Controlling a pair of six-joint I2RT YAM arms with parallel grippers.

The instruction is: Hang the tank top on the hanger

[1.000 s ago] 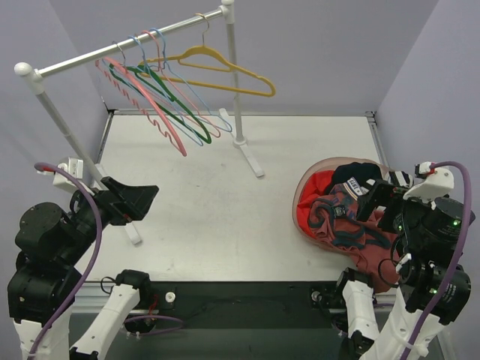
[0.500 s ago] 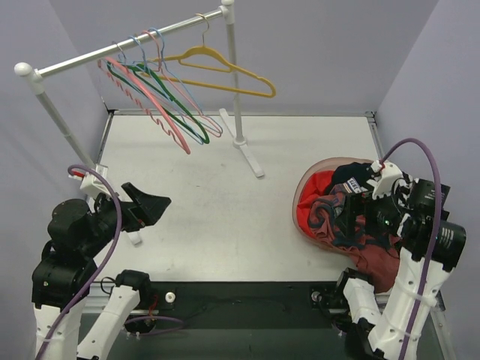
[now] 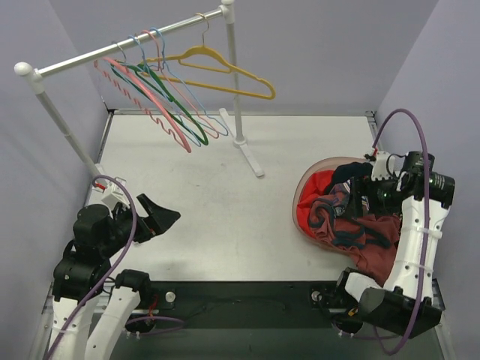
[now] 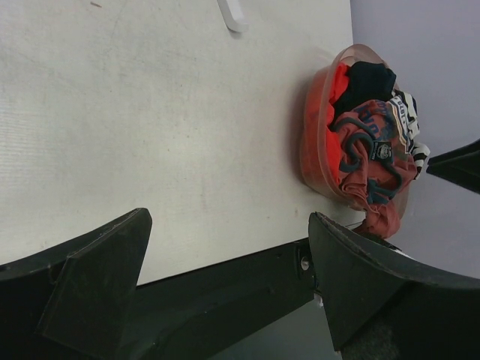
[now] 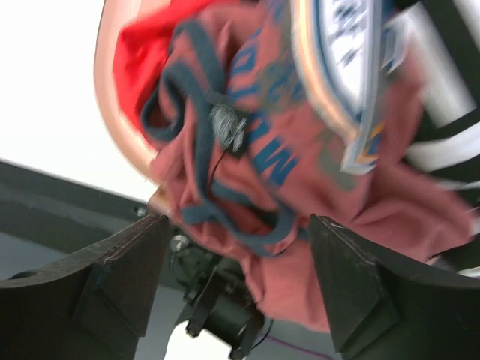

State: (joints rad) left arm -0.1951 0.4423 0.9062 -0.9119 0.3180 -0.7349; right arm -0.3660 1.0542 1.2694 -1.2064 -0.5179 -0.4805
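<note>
The right gripper [image 5: 238,225] hangs over the basket [image 3: 296,206] with its fingers apart and nothing caught between them. The tank top [image 5: 247,172] lies crumpled just beneath and ahead of it, on top of the pile, with one part spilling over the basket rim toward the arm's base. The step in hand looks like the first pick. It should go best to drop straight onto a bunched fold by the dark trim under the fingers and close on that alone. That keeps clear of the red garment [image 3: 315,191] further ahead and the striped garment [image 5: 450,142] off to one side. The left gripper [image 4: 229,219], fingers spread wide and empty, hovers over the table [image 4: 150,112], well apart from the basket. The hanger [image 3: 217,71] hangs on the rail [image 3: 127,46] far ahead of it
</note>
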